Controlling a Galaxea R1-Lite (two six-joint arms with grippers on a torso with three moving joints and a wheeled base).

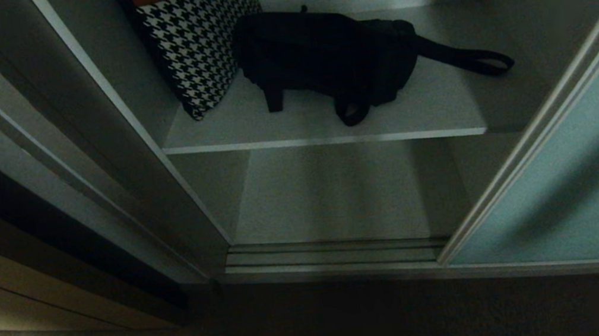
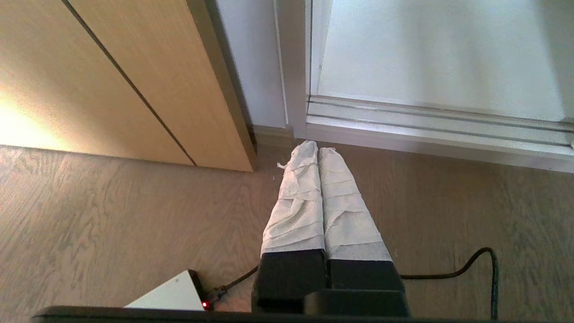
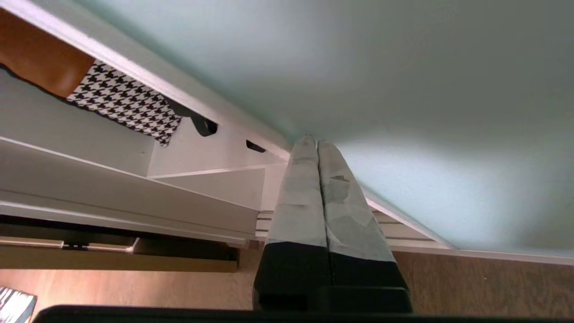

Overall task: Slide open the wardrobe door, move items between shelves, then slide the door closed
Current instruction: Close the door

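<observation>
Two grippers, both with fingers pressed together and holding nothing. The right gripper (image 3: 312, 142) points at the sliding door (image 1: 588, 170), pushed aside to the right; the left gripper (image 2: 312, 148) hangs over the floor. The black bag (image 1: 330, 58) lies on the upper shelf (image 1: 325, 141). Advice: spread the fingers before reaching in, and grip the bag's body, not its strap.

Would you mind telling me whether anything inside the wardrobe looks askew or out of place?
Only mildly: the black bag lies slumped on the shelf, its strap loop trailing out sideways. The houndstooth bag beside it leans at a tilt. Nothing looks spilled or damaged.
</observation>
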